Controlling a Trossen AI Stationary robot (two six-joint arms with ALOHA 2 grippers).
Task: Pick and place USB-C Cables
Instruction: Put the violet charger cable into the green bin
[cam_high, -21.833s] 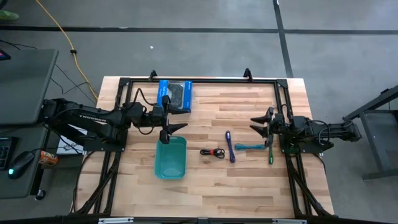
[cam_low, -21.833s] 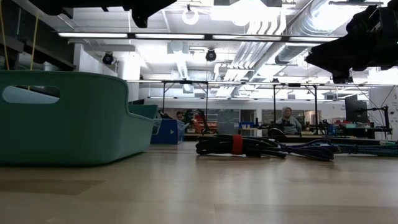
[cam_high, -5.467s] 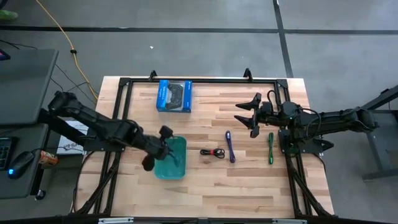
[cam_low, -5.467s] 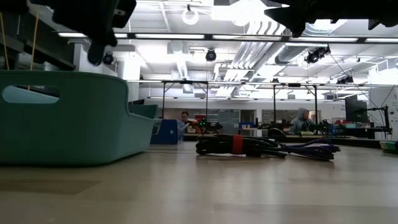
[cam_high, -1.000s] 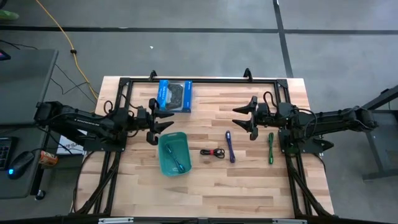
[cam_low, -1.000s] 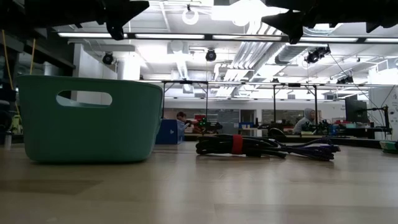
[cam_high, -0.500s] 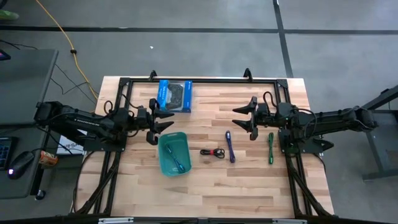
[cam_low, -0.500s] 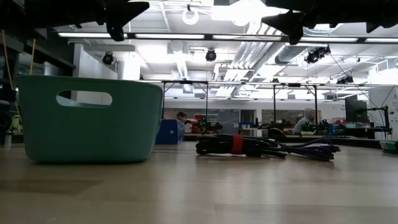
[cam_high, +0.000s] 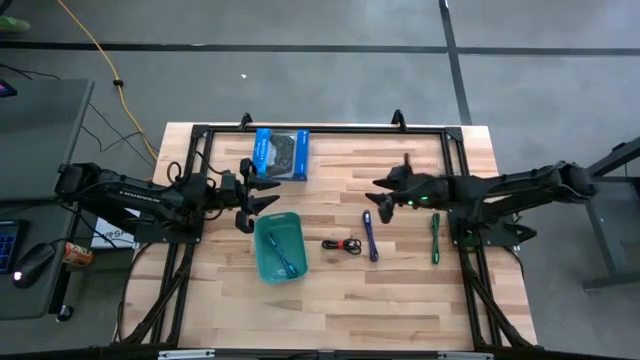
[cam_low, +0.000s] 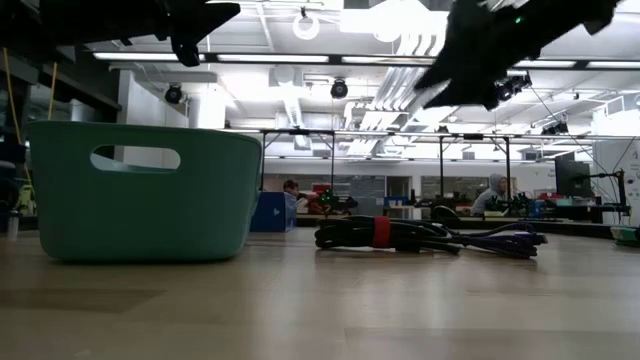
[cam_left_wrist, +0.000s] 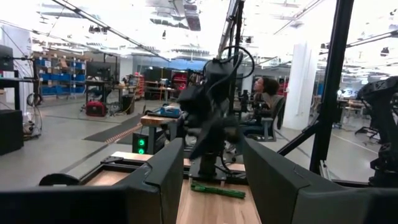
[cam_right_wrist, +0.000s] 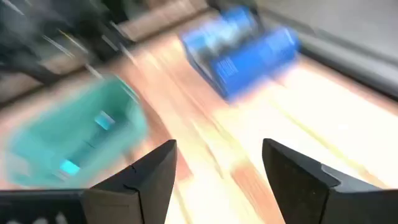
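Note:
Three USB-C cables lie flat on the wood table: a black one with a red tie (cam_high: 342, 244), a purple one (cam_high: 370, 235) and a green one (cam_high: 435, 238). A blue-teal cable (cam_high: 283, 252) lies inside the teal bin (cam_high: 262, 262). My right gripper (cam_high: 381, 195) hangs open above the table, just beyond the purple cable's far end, tipped downward, nothing between its fingers (cam_right_wrist: 217, 168). My left gripper (cam_high: 265, 197) waits open in the air, past the bin's far edge. In the low view the black cable (cam_low: 380, 233) and the purple cable (cam_low: 500, 240) show on the tabletop.
A blue box picturing a game controller (cam_high: 280, 153) lies at the far side of the table, left of centre. A black frame (cam_high: 320, 130) runs around the table's far and side edges. Bare wood spreads along the near half of the table.
My right gripper has swung toward the table's left edge, tipping from level to pointing downward and rolling; its view is blurred by the motion. Its fingers stay open. The cables and the bin lie as before.

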